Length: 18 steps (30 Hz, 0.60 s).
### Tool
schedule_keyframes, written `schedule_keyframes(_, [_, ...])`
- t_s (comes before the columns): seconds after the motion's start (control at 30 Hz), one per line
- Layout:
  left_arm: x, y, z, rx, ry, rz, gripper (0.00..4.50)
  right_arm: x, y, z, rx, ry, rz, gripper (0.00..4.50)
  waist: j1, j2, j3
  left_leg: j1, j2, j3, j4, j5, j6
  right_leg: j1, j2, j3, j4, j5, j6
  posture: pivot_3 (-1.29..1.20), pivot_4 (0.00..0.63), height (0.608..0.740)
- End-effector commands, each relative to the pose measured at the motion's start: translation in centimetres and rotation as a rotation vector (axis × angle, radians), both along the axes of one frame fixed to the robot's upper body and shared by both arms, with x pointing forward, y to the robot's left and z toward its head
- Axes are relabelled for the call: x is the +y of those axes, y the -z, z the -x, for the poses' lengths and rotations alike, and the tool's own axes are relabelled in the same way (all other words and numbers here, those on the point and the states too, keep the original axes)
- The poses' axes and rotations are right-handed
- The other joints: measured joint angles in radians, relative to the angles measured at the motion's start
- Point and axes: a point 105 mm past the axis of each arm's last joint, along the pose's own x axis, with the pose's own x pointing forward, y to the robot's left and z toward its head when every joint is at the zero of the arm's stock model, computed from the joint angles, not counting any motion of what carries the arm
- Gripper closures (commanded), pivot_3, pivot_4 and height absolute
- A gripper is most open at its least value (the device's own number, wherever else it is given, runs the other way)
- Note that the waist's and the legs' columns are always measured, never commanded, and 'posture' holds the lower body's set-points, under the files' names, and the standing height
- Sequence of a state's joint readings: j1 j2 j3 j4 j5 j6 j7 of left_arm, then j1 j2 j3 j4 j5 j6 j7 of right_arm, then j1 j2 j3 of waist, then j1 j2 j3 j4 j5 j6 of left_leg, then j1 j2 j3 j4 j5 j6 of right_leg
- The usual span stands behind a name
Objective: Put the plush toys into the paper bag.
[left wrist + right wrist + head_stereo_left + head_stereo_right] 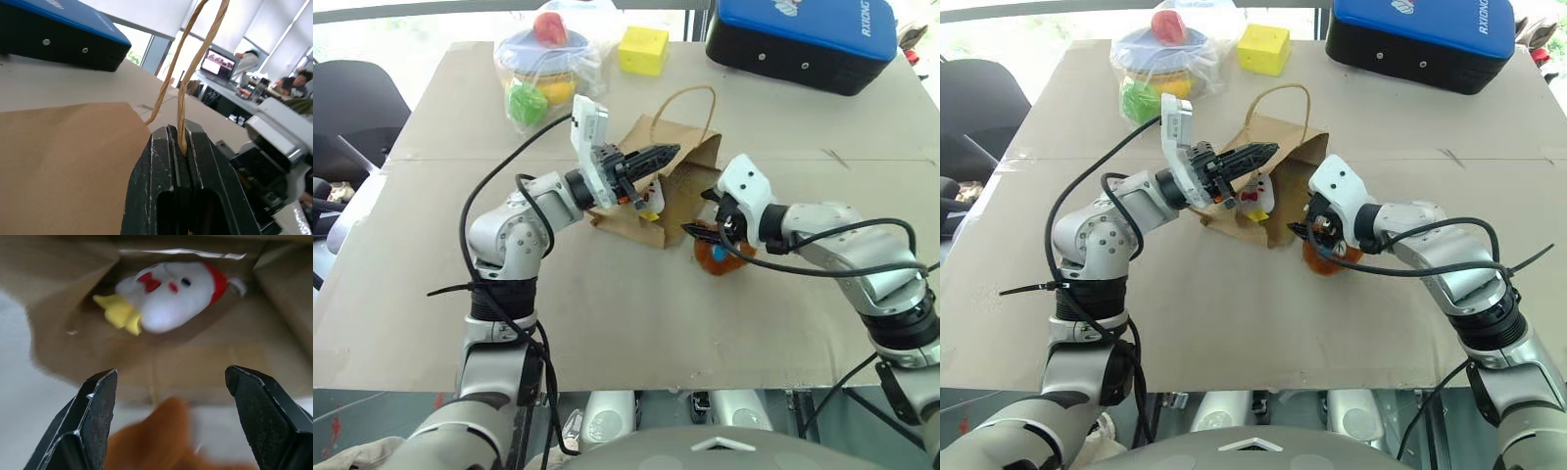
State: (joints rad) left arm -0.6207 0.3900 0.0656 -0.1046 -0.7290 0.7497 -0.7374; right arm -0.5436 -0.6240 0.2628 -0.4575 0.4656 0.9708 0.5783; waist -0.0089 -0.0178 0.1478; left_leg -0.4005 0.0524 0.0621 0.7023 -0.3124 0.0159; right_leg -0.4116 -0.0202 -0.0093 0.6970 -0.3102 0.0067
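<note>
The brown paper bag (683, 168) lies on its side on the table, mouth towards me. My left gripper (664, 153) is shut on the bag's cord handle (183, 93) and holds the upper edge of the mouth up. The white chicken plush (171, 296) lies inside the bag, and its yellow feet show at the opening (1255, 201). The brown bear plush (717, 257) sits on the table just in front of the bag's mouth. My right gripper (171, 372) is open with the top of the bear between its fingers, and it points into the bag.
At the far edge of the table (607, 313) stand a yellow cube (643, 49), a clear bag of colourful plastic toys (543, 64) and a blue-and-black case (803, 39). The cord handle (705, 103) arches up behind the bag.
</note>
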Motion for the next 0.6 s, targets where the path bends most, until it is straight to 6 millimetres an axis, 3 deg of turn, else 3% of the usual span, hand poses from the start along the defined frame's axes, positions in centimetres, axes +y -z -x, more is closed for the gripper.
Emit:
schedule_keyframes(0.03, [-0.6, -0.7, 1.0, -0.062, 0.017, -0.001, 4.50, -1.1, 0.2, 2.1, 0.050, -0.039, 0.063, 1.05, 0.003, 0.000, 0.000, 0.000, 0.000, 0.000, 0.000, 0.000, 0.000, 0.000, 0.000, 0.000, 0.000, 0.000, 0.000, 0.00, 0.150, 0.729])
schedule_keyframes(0.2, [-0.9, -0.6, 1.4, -0.058, 0.010, 0.011, 4.50, -2.3, 2.5, 2.6, 0.105, -0.020, 0.203, 1.05, -0.005, 0.000, 0.000, 0.002, 0.000, -0.001, 0.001, 0.000, 0.000, 0.001, 0.000, 0.000, 0.003, 0.000, 0.000, 0.00, 0.150, 0.729])
schedule_keyframes(0.3, [-1.0, -0.6, 1.5, -0.056, 0.008, 0.012, 4.50, -2.7, 3.2, 2.0, 0.077, -0.003, 0.262, 1.83, -0.005, 0.000, 0.000, 0.002, 0.000, -0.001, 0.001, 0.000, 0.000, 0.001, 0.000, 0.000, 0.003, 0.000, 0.000, 0.00, 0.150, 0.729])
schedule_keyframes(0.37, [-1.0, -0.6, 1.6, -0.053, 0.010, 0.013, 4.50, -2.9, 3.1, 1.5, 0.030, -0.003, 0.290, 2.81, -0.003, 0.000, 0.000, 0.002, 0.000, -0.001, 0.001, 0.000, 0.000, 0.001, 0.000, 0.000, 0.003, 0.000, 0.000, 0.00, 0.150, 0.729])
schedule_keyframes(0.47, [-0.9, -0.8, 1.6, -0.040, 0.016, 0.025, 4.50, -2.2, 1.6, 0.9, -0.045, -0.015, 0.220, 4.31, -0.001, 0.000, 0.000, 0.002, 0.000, -0.001, 0.001, 0.000, 0.000, 0.001, 0.000, 0.000, 0.003, 0.000, 0.000, 0.00, 0.150, 0.729])
schedule_keyframes(0.6, [-0.8, -1.4, 2.2, -0.010, 0.070, 0.059, 4.50, 0.8, -2.9, 0.6, -0.147, -0.068, -0.035, 4.31, -0.008, -0.001, 0.000, 0.002, 0.000, -0.001, 0.001, 0.000, 0.000, 0.001, 0.000, 0.001, 0.003, 0.000, 0.000, 0.00, 0.150, 0.729])
